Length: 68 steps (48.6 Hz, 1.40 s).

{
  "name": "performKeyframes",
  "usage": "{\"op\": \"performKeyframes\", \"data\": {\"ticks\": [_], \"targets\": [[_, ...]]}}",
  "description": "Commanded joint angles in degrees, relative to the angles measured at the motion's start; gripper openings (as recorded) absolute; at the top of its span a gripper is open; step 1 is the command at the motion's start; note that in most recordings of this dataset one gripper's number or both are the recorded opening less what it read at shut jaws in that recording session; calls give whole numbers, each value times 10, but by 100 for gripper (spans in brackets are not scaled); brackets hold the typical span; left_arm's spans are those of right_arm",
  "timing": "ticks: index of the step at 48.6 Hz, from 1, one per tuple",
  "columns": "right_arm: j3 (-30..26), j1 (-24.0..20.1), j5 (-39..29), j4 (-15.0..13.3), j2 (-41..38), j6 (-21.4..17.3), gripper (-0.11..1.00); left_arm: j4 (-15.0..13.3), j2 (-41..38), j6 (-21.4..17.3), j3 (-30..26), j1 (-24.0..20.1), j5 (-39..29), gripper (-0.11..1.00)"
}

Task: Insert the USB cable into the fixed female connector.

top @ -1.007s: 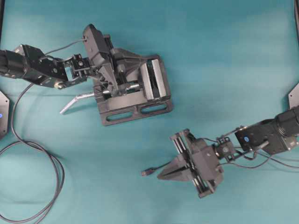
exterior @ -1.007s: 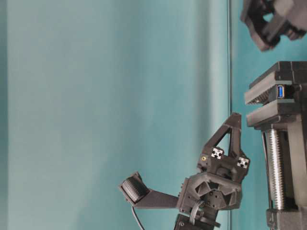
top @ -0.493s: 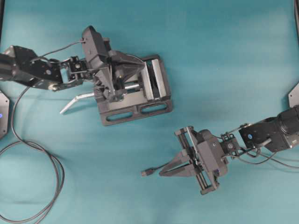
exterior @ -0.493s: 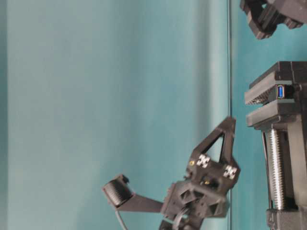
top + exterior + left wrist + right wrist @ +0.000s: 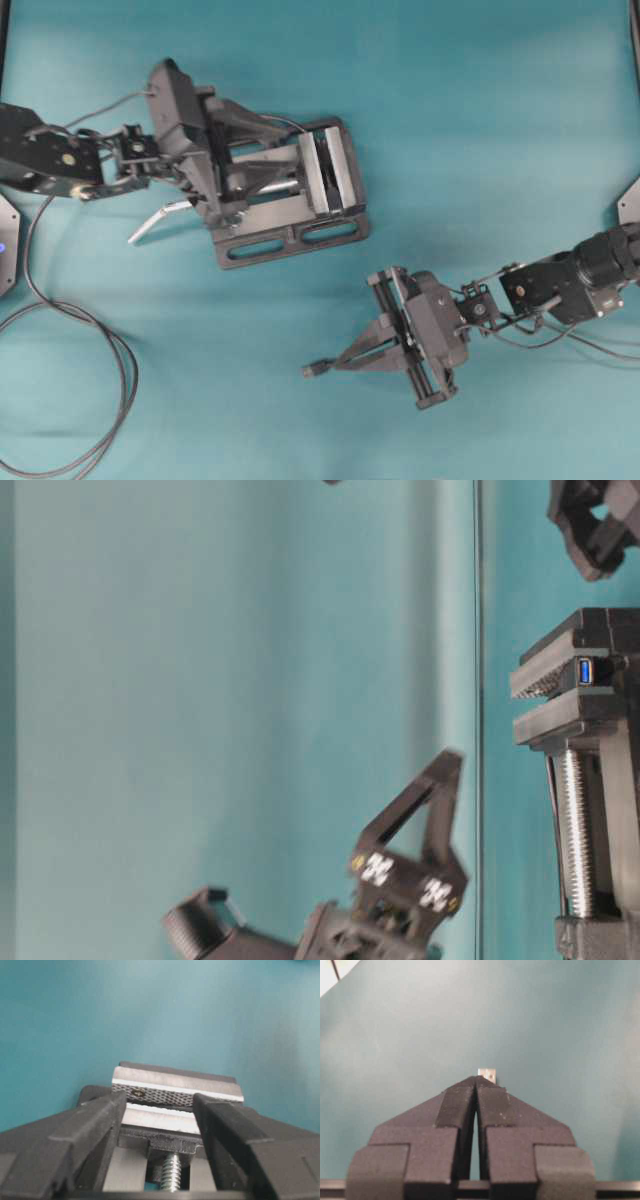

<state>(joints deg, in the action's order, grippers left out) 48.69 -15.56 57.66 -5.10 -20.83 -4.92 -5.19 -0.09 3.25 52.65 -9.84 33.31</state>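
Note:
The USB cable's black plug point(image 5: 315, 370) lies on the teal table, its metal tip point(image 5: 486, 1074) showing just past my right fingertips. My right gripper point(image 5: 342, 364) points at the plug, fingertips together with only a hairline slit and nothing seen between them. The fixed female connector point(image 5: 585, 670), blue inside, is clamped in the dark grey vise point(image 5: 300, 235). My left gripper point(image 5: 290, 160) hangs over the vise's screw side, fingers point(image 5: 85, 1125) spread wide and holding nothing.
A bent silver handle point(image 5: 155, 220) sticks out left of the vise. A thicker black cable point(image 5: 90, 400) loops across the table's left side. The vise screw point(image 5: 172, 1175) runs between my left fingers.
My left gripper has opened wide and drawn back to the left from the vise. My right gripper has turned slightly near the plug, which has not moved.

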Motion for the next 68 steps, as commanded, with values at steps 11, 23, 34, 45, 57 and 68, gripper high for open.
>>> {"op": "performKeyframes", "data": {"ticks": [11, 23, 34, 45, 57, 68], "targets": [[-34, 0, 39, 3, -33, -33, 54, 11, 64, -18, 25, 13, 38, 84], [-54, -1, 65, 10, -75, -33, 53, 11, 64, -20, 29, 19, 34, 84], [-54, -1, 76, 34, -93, -33, 53, 11, 64, -19, 33, 19, 35, 84], [-56, -2, 58, 35, -95, -31, 53, 11, 64, -20, 32, 19, 37, 84], [-56, -10, 30, 35, -100, -24, 52, 11, 63, -21, 32, 19, 37, 84], [-57, -20, -3, 24, -100, -16, 43, 11, 62, -21, 28, 18, 37, 84]]}}
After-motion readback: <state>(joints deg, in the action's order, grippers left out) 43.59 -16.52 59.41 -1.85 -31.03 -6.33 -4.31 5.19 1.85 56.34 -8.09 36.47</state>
